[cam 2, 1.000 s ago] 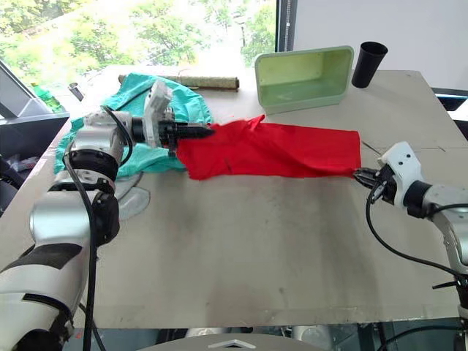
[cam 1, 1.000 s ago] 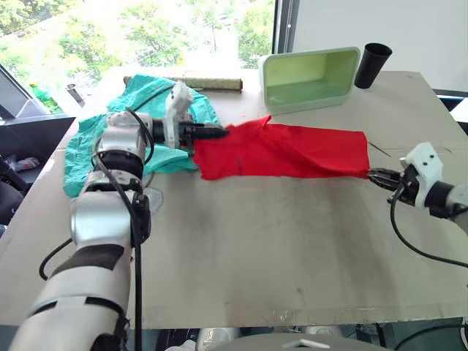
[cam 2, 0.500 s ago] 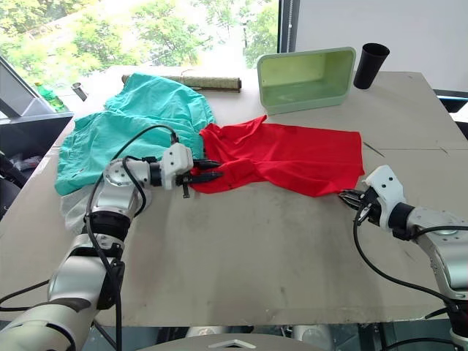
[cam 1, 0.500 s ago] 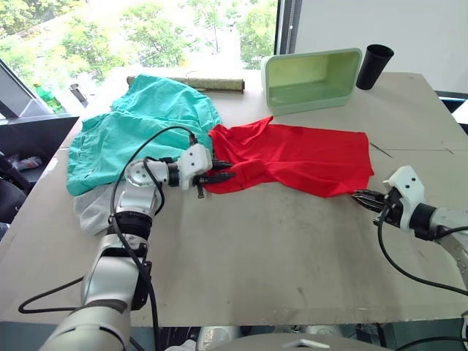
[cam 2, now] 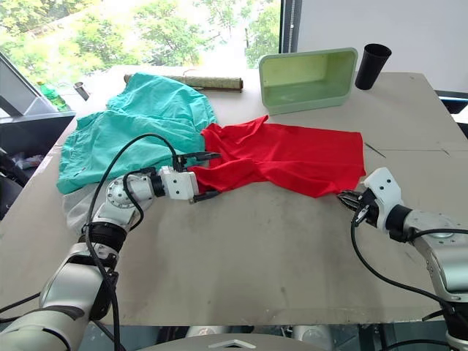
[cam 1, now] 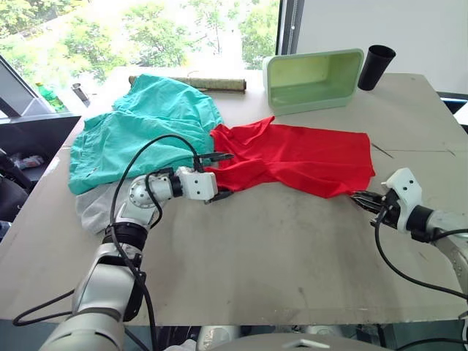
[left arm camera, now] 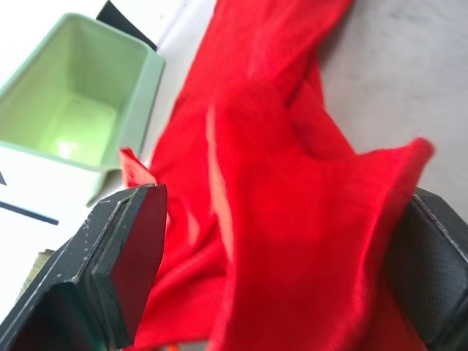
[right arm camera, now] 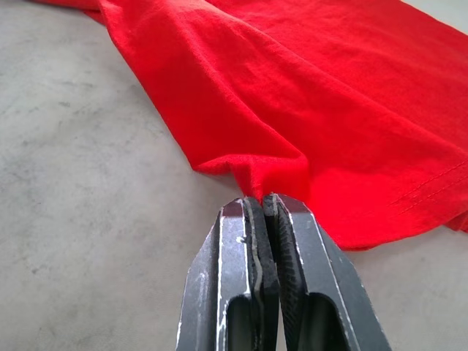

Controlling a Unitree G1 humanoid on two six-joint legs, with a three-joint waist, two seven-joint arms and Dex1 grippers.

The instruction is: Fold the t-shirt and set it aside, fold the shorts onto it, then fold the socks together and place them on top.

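The red t-shirt [cam 1: 300,157] lies flat across the middle of the table, creased along its left side. My left gripper [cam 1: 219,175] is open, one finger on each side of the shirt's left edge; red cloth lies loose between the fingers [left arm camera: 124,256]. My right gripper [right arm camera: 261,201] is shut, pinching the shirt's near right corner just above the table. The teal shorts [cam 1: 146,124] are spread at the far left. Light grey socks [cam 1: 95,208] peek out from under the shorts' near edge.
A pale green bin [cam 1: 314,77] lies on its side at the far edge, with a black cup [cam 1: 376,66] to its right. A brown roll [cam 1: 190,82] lies behind the shorts. The table's near half is bare.
The shirt, held stretched between both grippers a second ago, has come down onto the table. My left gripper has opened and let go of the shirt's left edge. The right gripper stays shut.
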